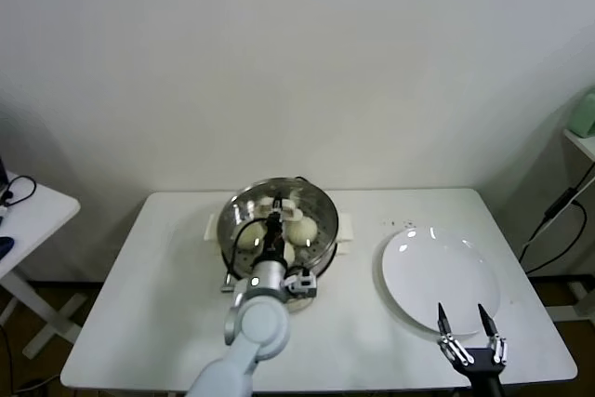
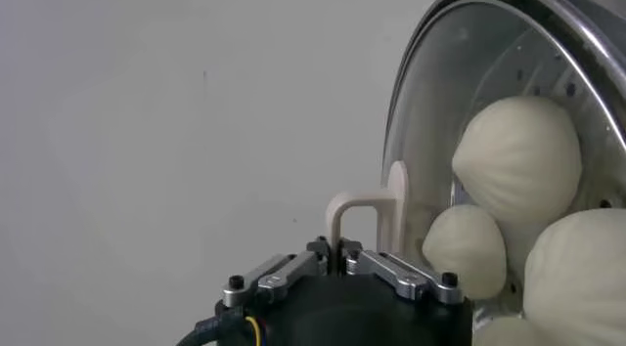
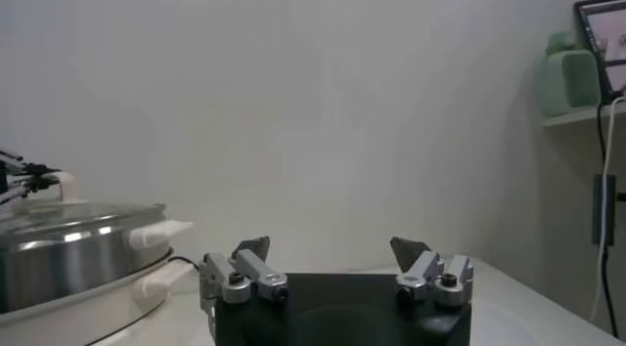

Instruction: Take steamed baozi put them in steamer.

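The steamer (image 1: 316, 246) is a shiny steel pot on a white base, at the middle back of the white table. A round glass lid (image 1: 302, 194) lies over it. Through the glass I see three cream-white steamed baozi (image 2: 518, 157), (image 2: 465, 250), (image 2: 582, 270) on the perforated tray. My left gripper (image 2: 340, 252) is shut on the lid's pale arched handle (image 2: 367, 211), above the pot's middle (image 1: 276, 216). In the right wrist view the lid (image 3: 68, 224) sits level on the steamer (image 3: 59, 265). My right gripper (image 1: 462, 315) stands open and empty near the table's front right edge.
An empty white plate (image 1: 437, 271) lies to the right of the steamer, just behind my right gripper. A white side table (image 1: 28, 211) stands at the far left. At the far right are a shelf with a green object (image 1: 584, 113) and hanging cables (image 1: 558, 220).
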You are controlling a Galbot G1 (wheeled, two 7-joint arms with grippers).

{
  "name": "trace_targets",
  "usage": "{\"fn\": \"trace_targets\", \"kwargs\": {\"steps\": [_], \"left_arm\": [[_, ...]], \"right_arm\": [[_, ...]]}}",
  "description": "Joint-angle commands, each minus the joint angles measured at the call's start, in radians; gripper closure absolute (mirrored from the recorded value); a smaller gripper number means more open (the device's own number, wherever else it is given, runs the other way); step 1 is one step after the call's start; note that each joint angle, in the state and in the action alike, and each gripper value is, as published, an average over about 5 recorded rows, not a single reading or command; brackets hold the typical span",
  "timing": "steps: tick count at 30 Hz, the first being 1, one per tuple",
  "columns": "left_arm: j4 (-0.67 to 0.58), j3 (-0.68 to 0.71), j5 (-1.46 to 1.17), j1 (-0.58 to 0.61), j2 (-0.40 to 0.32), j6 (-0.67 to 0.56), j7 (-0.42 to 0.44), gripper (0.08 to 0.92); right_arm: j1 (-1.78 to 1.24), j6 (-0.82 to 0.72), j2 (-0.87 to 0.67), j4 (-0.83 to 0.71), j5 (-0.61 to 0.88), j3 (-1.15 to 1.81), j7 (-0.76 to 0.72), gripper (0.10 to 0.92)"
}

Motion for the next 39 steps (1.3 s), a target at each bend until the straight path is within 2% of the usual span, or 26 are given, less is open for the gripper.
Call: {"fn": "trace_targets", "kwargs": {"steps": [1, 12, 15, 39], "left_arm": [[0.002, -0.001, -0.002, 0.001, 0.003, -0.001, -0.006, 0.829], [-0.037, -0.007, -0.019, 0.019, 0.025, -0.003, -0.006, 0.523], [-0.059, -0.007, -0.028, 0.026, 0.032, -0.002, -0.006, 0.470], [-0.205, -0.035, -0.073, 0.151, 0.119, -0.032, -0.009, 0.457]], "right_arm": [[0.000, 0.001, -0.001, 0.000, 0.000, 0.002, 0.000, 0.203], [0.001, 0.001, -0.001, 0.000, -0.001, 0.000, 0.000, 0.203], [0.000, 0.000, 0.000, 0.000, -0.002, -0.001, -0.001, 0.203], [0.000, 0.004, 0.003, -0.008, -0.005, -0.010, -0.002, 0.203]]}}
